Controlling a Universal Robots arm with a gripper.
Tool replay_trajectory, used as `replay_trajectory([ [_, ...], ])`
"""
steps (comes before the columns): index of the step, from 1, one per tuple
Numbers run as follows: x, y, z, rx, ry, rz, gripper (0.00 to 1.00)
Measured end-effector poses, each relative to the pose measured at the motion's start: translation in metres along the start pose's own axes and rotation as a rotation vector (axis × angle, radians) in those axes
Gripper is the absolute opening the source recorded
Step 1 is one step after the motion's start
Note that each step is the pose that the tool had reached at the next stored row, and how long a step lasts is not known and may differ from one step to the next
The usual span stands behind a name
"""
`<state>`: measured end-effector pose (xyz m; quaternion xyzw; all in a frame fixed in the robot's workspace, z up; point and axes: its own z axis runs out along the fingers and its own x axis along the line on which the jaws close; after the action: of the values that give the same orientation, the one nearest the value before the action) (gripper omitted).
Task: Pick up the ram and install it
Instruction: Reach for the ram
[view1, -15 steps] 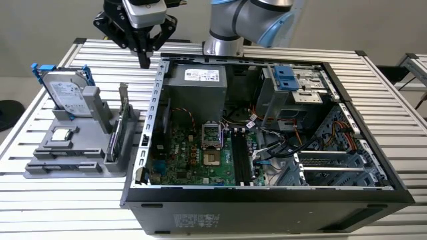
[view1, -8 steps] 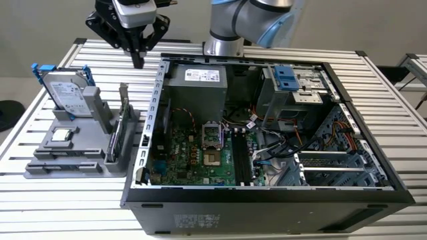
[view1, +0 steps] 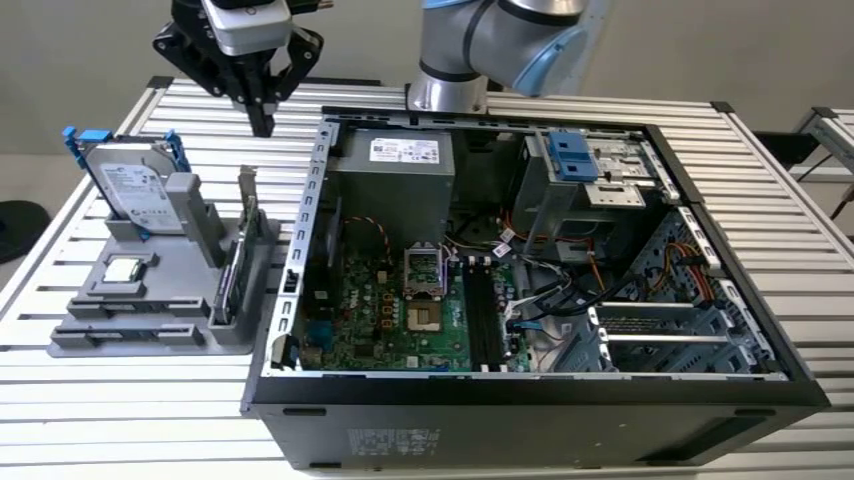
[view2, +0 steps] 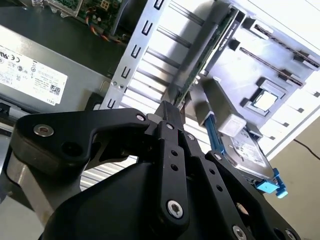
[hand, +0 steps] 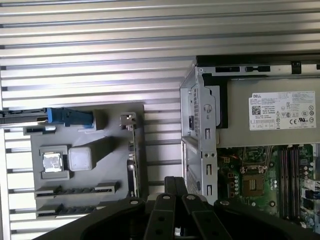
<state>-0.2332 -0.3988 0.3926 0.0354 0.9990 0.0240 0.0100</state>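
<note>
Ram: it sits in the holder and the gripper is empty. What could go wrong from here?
1. The gripper, shut, hangs beside the holder; heading for the ram it could clip the upright hard drive or card.
2. The ram sits in a narrow groove; a skewed grip might jam it.
3. Cables crowd the motherboard slots and may snag.

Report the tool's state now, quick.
Tool: shut, fingers pressed together, holding nothing.
</note>
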Motion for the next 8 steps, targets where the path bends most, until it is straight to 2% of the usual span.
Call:
replay_trajectory([
  [8,0.0122,-0.0008,-0.0003,0.0,0.0,0.0,0.0],
])
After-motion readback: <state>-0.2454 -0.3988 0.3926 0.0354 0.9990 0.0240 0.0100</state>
